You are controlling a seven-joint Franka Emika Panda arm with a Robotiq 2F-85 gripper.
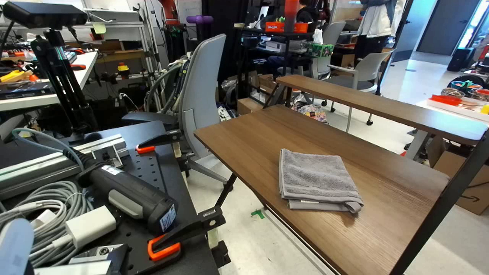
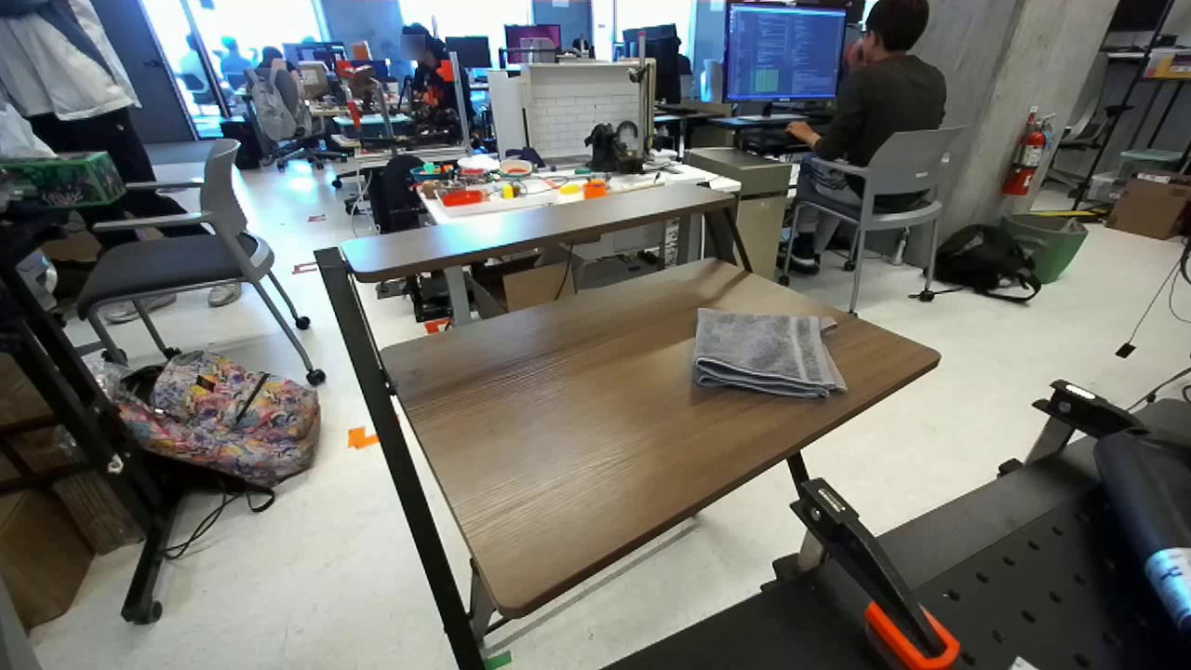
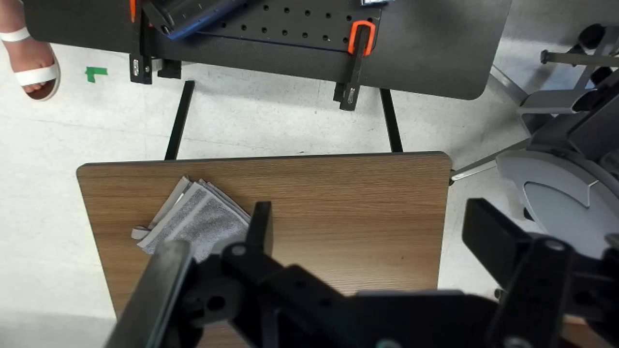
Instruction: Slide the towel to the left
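Note:
A folded grey towel [image 1: 317, 179] lies on the brown wooden table [image 1: 244, 137]. The towel also shows in an exterior view [image 2: 758, 349], near one end of the table. In the wrist view the towel [image 3: 205, 217] is left of centre, and the left finger and linkage hide part of it. My gripper [image 3: 370, 212] is open, with its two black fingers wide apart and nothing between them. Bare tabletop and floor show between the fingers, which appear to be above the table. The gripper does not show in either exterior view.
A raised wooden shelf [image 1: 366, 103] runs along one long side of the table. A dark metal post [image 2: 400, 465] stands at one end. A black bench [image 3: 425, 58] with orange-tipped clamps [image 3: 360, 41] stands across a gap. A grey chair [image 1: 202, 84] is near a table corner.

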